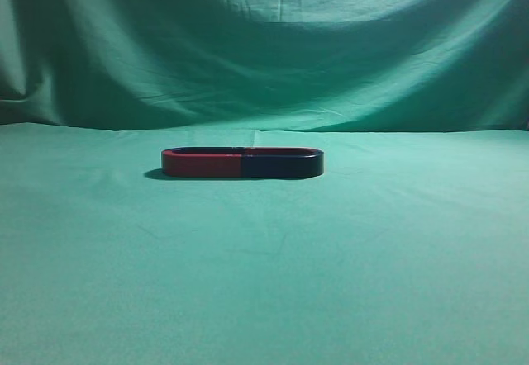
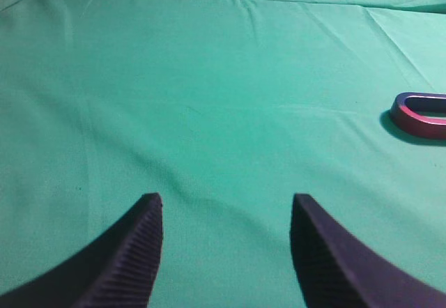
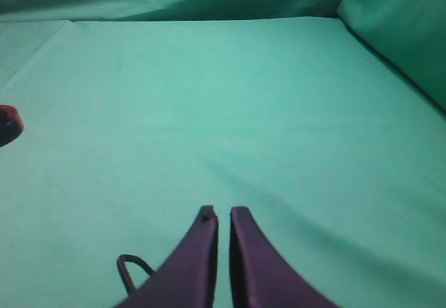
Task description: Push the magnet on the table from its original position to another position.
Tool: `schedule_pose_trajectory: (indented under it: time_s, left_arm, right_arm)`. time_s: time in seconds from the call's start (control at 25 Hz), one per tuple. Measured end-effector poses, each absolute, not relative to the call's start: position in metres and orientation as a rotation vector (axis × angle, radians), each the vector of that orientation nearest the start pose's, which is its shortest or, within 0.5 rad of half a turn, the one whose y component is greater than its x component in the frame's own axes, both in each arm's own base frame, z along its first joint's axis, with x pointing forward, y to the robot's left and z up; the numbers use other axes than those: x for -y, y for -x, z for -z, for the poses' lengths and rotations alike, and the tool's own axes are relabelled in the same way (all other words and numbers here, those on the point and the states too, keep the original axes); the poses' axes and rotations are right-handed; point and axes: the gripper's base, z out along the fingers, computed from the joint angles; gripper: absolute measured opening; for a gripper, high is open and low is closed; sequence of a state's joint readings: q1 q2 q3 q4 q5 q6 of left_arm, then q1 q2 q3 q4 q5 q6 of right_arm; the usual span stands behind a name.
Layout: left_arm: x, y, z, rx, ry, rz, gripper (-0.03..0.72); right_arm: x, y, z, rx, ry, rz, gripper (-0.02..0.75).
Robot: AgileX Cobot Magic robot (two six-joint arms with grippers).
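Magnet point(image 1: 242, 163) not yet contacted; neither arm appears in the exterior view.

Near zone, left wrist view: left claw point(image 2: 226, 214) hangs over bare green cloth, fingers spread wide, nothing between them. Both fingers point(image 2: 136, 252) show as smooth dark shapes. Cloth under it shows shallow creases.

Near zone, right wrist view: right claw point(image 3: 223, 219) nearly closed, only a thin slit between the fingers, nothing gripped. A thin dark loop point(image 3: 129, 270), probably a cable, sits beside the left finger base.

Middle of bench point(image 1: 264, 299): magnet lies flat, a long oval ring, red half toward the left edge, dark half toward the right edge, long axis parallel to the near edge. It sits well clear of every edge. In the left wrist view only its red end point(image 2: 419, 115) shows, at the right border, well apart from the claw. In the right wrist view a small piece point(image 3: 10, 123) shows at the left border, also well apart.

Far edge: green backdrop point(image 1: 264, 43) hangs down to the bench.

Risks from here (judgement):
- Push off the long axis: magnet likely pivots rather than slides.
- Claw set too low: fingers may catch the cloth, drag a crease and carry the magnet with it.
- Claw set too high: fingers may ride over the low ring and miss it.
- Open left fingers could straddle the ring end, giving poor steering; the narrow right claw looks the better pusher.
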State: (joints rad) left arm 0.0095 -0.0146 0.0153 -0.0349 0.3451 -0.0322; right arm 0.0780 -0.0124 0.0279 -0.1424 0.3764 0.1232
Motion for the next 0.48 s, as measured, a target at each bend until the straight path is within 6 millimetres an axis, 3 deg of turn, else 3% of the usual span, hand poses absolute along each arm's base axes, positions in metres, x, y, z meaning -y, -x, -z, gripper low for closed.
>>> schedule_pose_trajectory:
  time_s: [0.48]
  left_arm:
    - [0.0006, -0.0529, -0.1777, -1.829, 0.060, 0.050, 0.399]
  right_arm:
    - [0.0009, -0.0526, -0.1708, -1.873, 0.042, 0.004, 0.000]
